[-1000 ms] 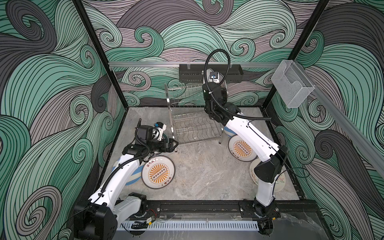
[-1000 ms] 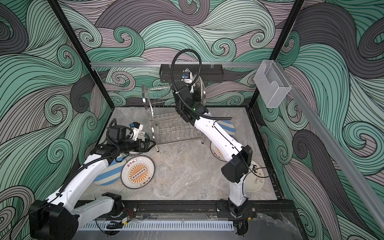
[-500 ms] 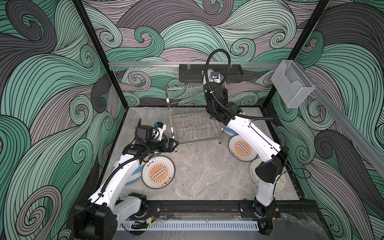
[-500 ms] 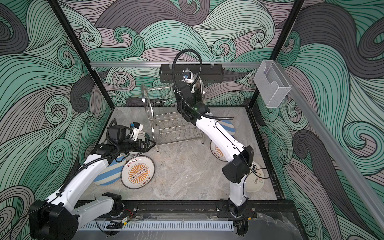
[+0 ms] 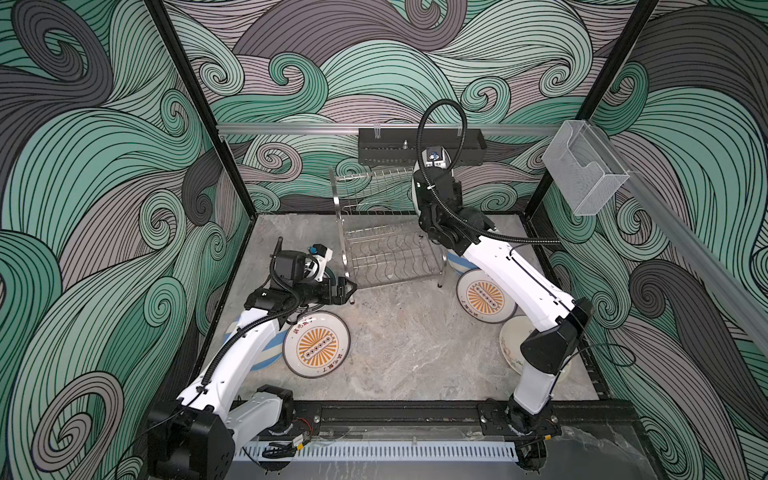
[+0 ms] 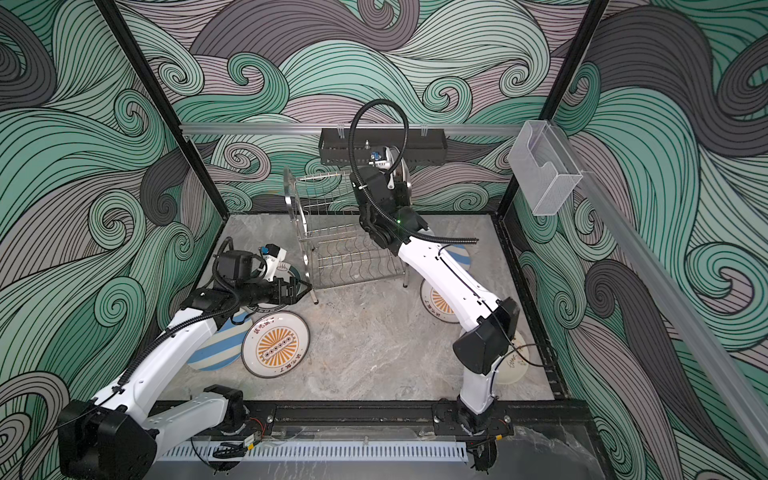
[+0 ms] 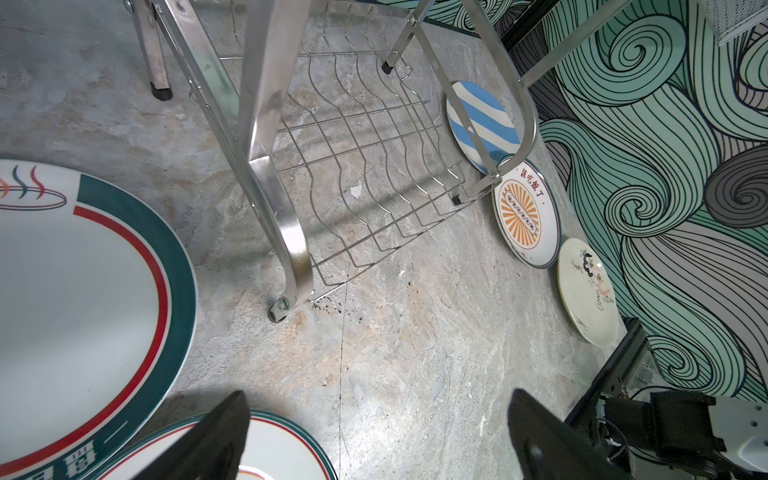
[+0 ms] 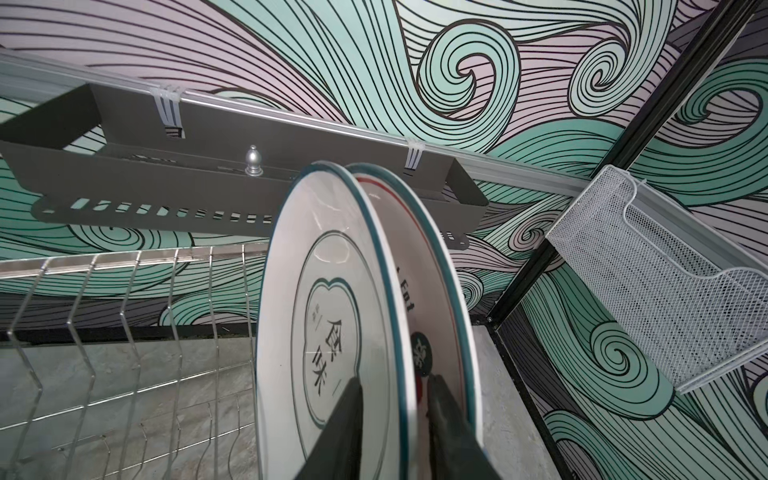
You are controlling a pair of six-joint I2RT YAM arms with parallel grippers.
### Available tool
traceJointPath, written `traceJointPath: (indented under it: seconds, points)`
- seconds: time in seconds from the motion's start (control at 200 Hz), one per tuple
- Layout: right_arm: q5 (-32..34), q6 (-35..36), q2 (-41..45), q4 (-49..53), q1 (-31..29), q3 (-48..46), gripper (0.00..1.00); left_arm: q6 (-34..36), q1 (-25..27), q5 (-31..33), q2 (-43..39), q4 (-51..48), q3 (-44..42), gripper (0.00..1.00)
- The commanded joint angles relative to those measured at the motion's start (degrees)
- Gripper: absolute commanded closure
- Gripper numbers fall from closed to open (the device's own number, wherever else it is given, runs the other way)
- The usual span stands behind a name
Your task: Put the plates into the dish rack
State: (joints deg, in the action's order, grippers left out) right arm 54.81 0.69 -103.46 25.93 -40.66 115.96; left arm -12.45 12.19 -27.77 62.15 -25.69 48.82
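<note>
Long black perforated tray [image 5: 382,145], aluminium rail [image 5: 291,128] touching its top, white ties [image 8: 168,106] binding them, wave-patterned wall [image 5: 374,62] behind it, white mesh box [image 5: 582,178] well to its right, grey marbled tabletop [image 5: 407,353] below.

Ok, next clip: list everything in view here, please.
dish rack: one, shiny steel, back centre
racked plates: two, white with teal rims, upright in its upper tier
sunburst plates: two, orange on white, flat, one each side
striped plates: two, blue-white, flat, one each side
teal-rimmed plates: two, white, flat, left of rack
cream plate: one, flat, front right
tray: one, black, behind rack
white mesh box: one, hung upper right
table: one, grey
left hand: one, black, open, empty, by rack's foot
right hand: one, black, jaws slightly apart around a racked plate's rim
</note>
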Motion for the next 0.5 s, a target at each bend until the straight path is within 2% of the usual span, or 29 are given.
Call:
traceJointPath:
  seconds: [0.0,0.175,0.495]
  points:
    - [0.40,0.41,2.57,-0.76,-0.11,-1.32,0.67,0.72,0.46,-1.15,-0.80,0.22,-0.20,0.01]
    - [-1.19,1.24,3.76,-0.81,-0.29,-1.55,0.60,0.71,0.47,-0.96,-0.88,0.16,-0.21,0.01]
    - [-9.18,1.44,8.30,1.65,-0.29,-1.80,0.49,1.20,0.37,0.55,-1.30,-0.16,0.16,0.01]
